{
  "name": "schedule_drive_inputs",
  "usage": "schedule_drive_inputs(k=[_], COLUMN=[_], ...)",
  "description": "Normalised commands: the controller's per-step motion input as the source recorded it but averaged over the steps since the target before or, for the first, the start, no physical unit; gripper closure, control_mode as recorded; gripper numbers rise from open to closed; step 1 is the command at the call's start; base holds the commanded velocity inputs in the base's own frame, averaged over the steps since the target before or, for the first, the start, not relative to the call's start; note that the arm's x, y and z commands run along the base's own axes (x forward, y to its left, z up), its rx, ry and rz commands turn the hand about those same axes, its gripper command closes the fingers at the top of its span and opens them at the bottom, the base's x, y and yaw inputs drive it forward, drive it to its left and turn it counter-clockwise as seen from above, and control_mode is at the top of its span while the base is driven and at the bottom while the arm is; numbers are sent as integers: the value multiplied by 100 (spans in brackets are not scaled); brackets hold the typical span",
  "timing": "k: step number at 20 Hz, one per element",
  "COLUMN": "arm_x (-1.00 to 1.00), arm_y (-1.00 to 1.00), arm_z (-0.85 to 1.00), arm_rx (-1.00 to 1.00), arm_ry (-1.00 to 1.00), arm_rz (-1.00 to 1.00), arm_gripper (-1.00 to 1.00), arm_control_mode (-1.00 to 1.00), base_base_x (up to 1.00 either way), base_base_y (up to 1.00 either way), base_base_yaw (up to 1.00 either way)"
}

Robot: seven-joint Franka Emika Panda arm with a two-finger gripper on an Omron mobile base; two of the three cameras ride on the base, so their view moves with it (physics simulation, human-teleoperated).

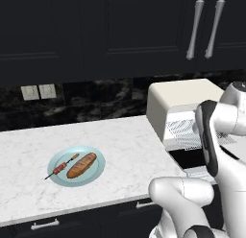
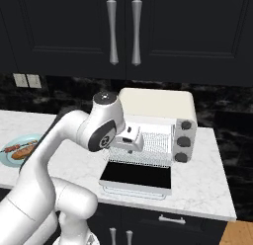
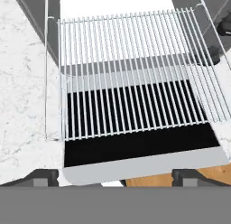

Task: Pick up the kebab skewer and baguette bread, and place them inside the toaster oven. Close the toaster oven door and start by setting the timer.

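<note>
Over the toaster oven's (image 2: 155,121) open mouth the gripper (image 3: 115,173) hangs with its jaws spread wide and nothing between them, looking down on the wire rack (image 3: 135,69), which is drawn out over the toaster oven door (image 2: 137,175); that door lies folded down flat, reaching almost to the counter's front edge. Both things to be fetched are well away to the arm's left: the kebab skewer (image 1: 61,167) and the baguette bread (image 1: 81,165) lie side by side on a pale blue plate (image 1: 98,172) on the white marble counter (image 1: 120,136), the skewer on the side farther from the oven and the loaf nearer it. Their long axes run roughly parallel, slanting from the counter's front left toward its back right in the left base view, so I judge that the claw will need to swing left across the counter, drop, and turn its jaws across that diagonal to close on either one. Open marble lies between the oven and the plate, so the sweep looks unobstructed. The skewer is thin and sits low on the plate, close beside the loaf, which probably leaves little room for a finger between the two; the loaf's outer side, toward the oven, is freer. The plate's rim may also get in the way of a low approach.
</note>
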Motion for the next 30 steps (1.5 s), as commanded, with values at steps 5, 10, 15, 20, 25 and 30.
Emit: schedule_drive_inputs(k=[5,10,15,20,25,30], arm_x=[-1,0,7,4,15,10], arm_y=[100,100,97,75,70,55], arm_z=[0,-1,0,0,0,-3], arm_rx=[-9,-4,0,0,0,5], arm_ry=[0,0,3,1,2,6], arm_rz=[-3,0,0,0,-1,0], arm_gripper=[-100,-100,-100,-100,-100,-100], arm_control_mode=[-100,-100,-100,-100,-100,-100], base_base_x=[0,0,0,0,0,0], base_base_y=[0,0,0,0,0,0], base_base_yaw=[0,0,0,0,0,0])
